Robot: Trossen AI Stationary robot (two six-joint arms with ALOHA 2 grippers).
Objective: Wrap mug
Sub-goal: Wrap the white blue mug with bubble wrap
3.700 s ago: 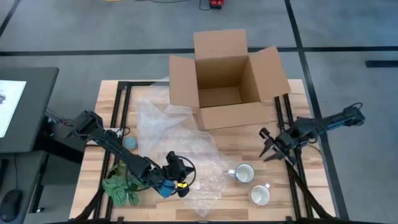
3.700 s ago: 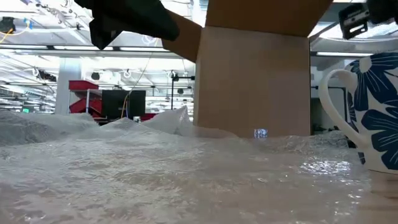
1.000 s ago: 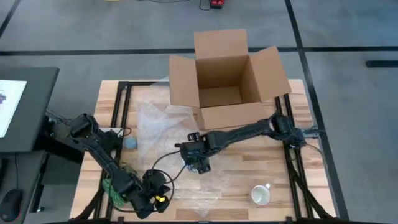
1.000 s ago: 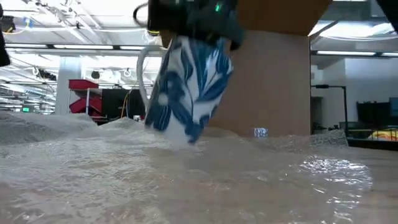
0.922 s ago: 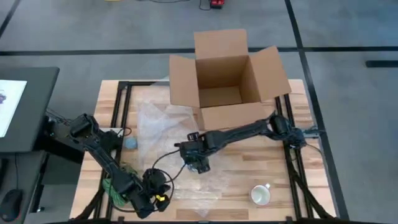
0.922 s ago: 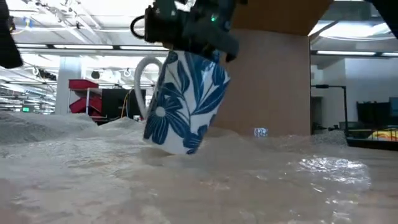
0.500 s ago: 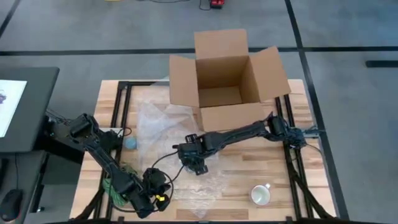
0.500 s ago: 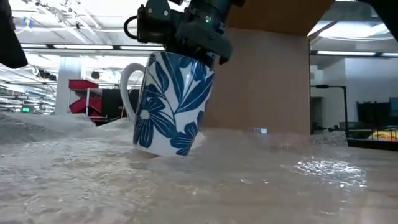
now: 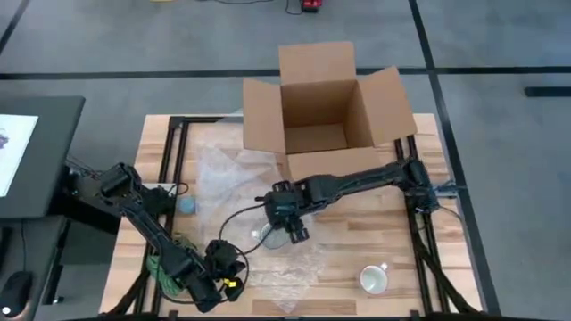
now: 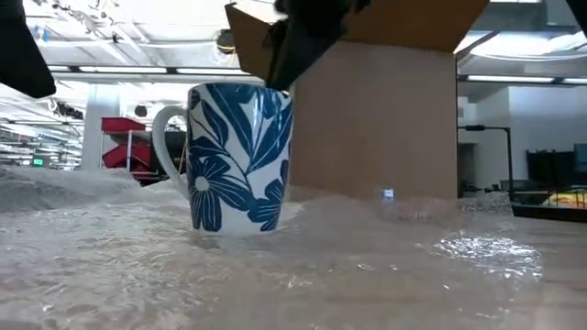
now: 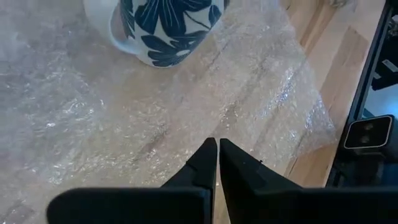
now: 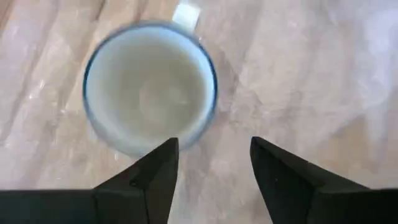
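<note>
A white mug with blue leaves (image 10: 238,156) stands upright on its base on the clear bubble wrap (image 9: 234,183), near the middle of the table (image 9: 270,237). My right gripper (image 12: 214,146) is open just above the mug, looking down into its white inside (image 12: 149,87); the low view shows it dark over the rim (image 10: 293,37). My left gripper (image 11: 217,144) is shut with nothing seen between its fingers. It hangs over the wrap's near left part (image 9: 227,278), the mug (image 11: 165,28) beyond it.
An open cardboard box (image 9: 321,116) stands at the table's far middle. A second white mug (image 9: 375,279) sits at the near right. A green plant-like thing (image 9: 165,266) and a small blue object (image 9: 186,205) lie at the left. Bare wood shows right of the wrap.
My right gripper has lowered the tilted mug onto the bubble wrap, tipped it upright onto its base and let go. It now stands a little above the mug's rim. The mug has come far toward the table's left in the low view.
</note>
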